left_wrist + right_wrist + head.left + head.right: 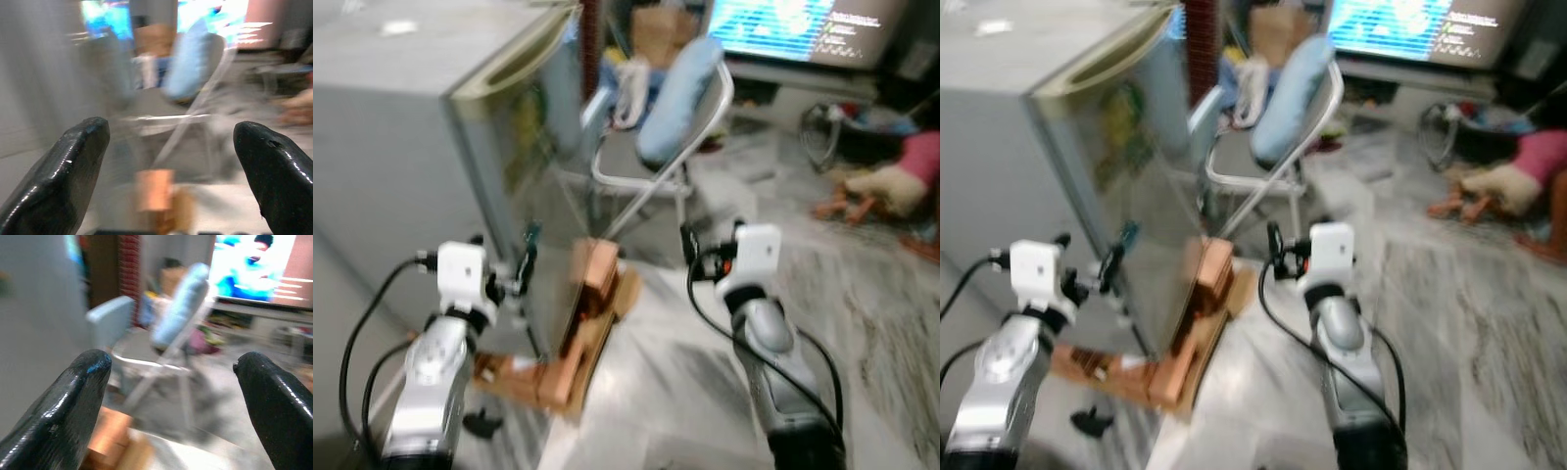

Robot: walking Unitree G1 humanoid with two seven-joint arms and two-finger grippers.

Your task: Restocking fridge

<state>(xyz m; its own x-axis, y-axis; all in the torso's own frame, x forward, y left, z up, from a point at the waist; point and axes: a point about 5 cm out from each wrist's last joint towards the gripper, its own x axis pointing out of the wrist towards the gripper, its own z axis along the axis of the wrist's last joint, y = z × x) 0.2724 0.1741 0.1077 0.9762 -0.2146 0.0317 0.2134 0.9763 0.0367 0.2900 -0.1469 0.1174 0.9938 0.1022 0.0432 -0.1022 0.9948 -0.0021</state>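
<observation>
A small grey fridge [401,166] stands at the left with its door [524,117] shut, and the whole picture is blurred. My left gripper [504,250] is held low in front of the fridge's near corner, open and empty, as the left wrist view [171,142] also shows. Further right, over the marble floor, my right gripper [713,237] is open and holds nothing; its wide-apart fingers [63,406] frame the chair. No item to stock is in view.
Orange bricks [592,313] are stacked at the fridge's foot. Behind them is a white folding chair [646,166] with a blue cushion [680,88]. A lit TV [793,24] is at the back; a child in a pink top is on the floor at right. A small black object [481,423] lies near my left arm.
</observation>
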